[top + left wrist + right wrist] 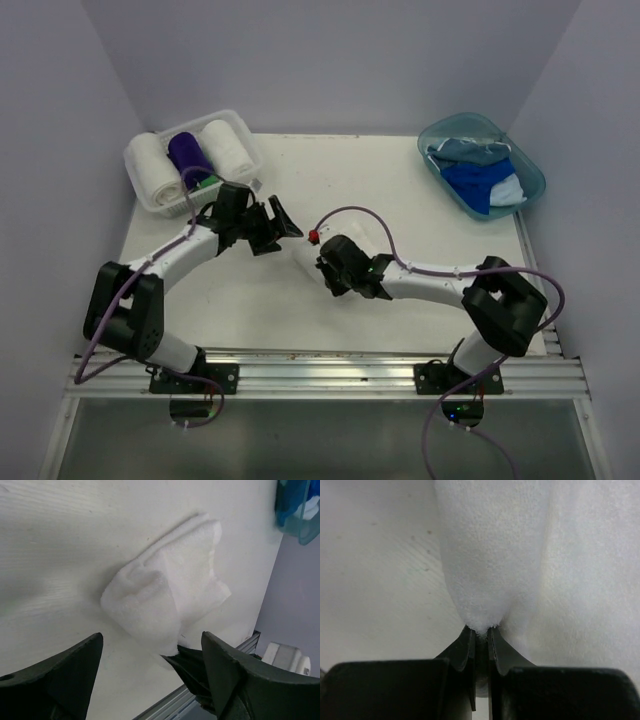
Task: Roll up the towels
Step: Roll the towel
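The right claw (481, 631) is clamped tight on a pinched-up ridge of the white towel (167, 592), and the rest of the cloth runs ahead of its fingertips and off to one side on the table (400, 190). That grip looks meant to give it a leading edge to turn over, the start of a roll, I'd judge. The left claw (151, 639) has its fingers wide apart with nothing between them, hanging just short of the same towel. The cloth's bunched, folded bulk lies straight out in front of it, and the right claw's dark fingers show at the towel's near corner. My guess is that it waits there to pin or steady the cloth while the other one rolls. Behind the left claw sits the white basket (140, 150) with rolled towels (188, 152) packed side by side, two white and one purple, with a scrap of green by them: finished work, it seems. Well away beyond the right claw, the teal tub (532, 172) holds a loose heap of blue towels (478, 185) not yet rolled. The risk I see is the soft cloth slumping open once the pinch lets go
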You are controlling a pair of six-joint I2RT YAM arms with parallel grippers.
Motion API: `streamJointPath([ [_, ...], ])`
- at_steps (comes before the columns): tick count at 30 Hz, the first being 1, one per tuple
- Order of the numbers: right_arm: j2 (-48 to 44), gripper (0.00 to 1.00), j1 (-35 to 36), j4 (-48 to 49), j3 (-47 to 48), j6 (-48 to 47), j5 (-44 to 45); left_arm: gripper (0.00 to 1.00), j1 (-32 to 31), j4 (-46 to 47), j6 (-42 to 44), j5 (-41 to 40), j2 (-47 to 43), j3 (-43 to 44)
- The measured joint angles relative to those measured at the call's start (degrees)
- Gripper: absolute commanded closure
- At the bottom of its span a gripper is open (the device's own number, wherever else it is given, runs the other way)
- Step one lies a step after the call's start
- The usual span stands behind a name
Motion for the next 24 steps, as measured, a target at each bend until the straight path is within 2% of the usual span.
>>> streamJointPath([
  [3,-0.04,1.00,-2.69,2.91,-0.22,2.01,-10.12,0.12,2.82,-2.49,0.81,-1.33,-5.29,-1.20],
  [7,-0.02,1.00,-5.79,8.31,-1.86,7.30,-22.23,0.11,2.84,-2.69,1.20,-1.36,-10.05,-6.21],
  [11,0.00,1.00,-9.60,15.15,-5.81,14.12,-32.15,0.11,1.99,-2.49,1.03,-0.76,-9.42,-11.78],
  [15,0.63,1.00,-12.61,20.24,-8.68,19.98,-38.36,0.11,-0.35,-2.14,0.37,-0.55,-6.93,-13.75],
  [20,2.84,1.00,-14.53,24.13,-10.32,25.33,-43.91,0.19,-2.97,1.66,-1.09,-0.63,-3.21,-13.75],
  [24,4.17,1.00,-15.63,26.69,-11.54,27.76,-46.82,0.31,-4.72,5.09,-2.78,-0.44,0.26,-13.29],
])
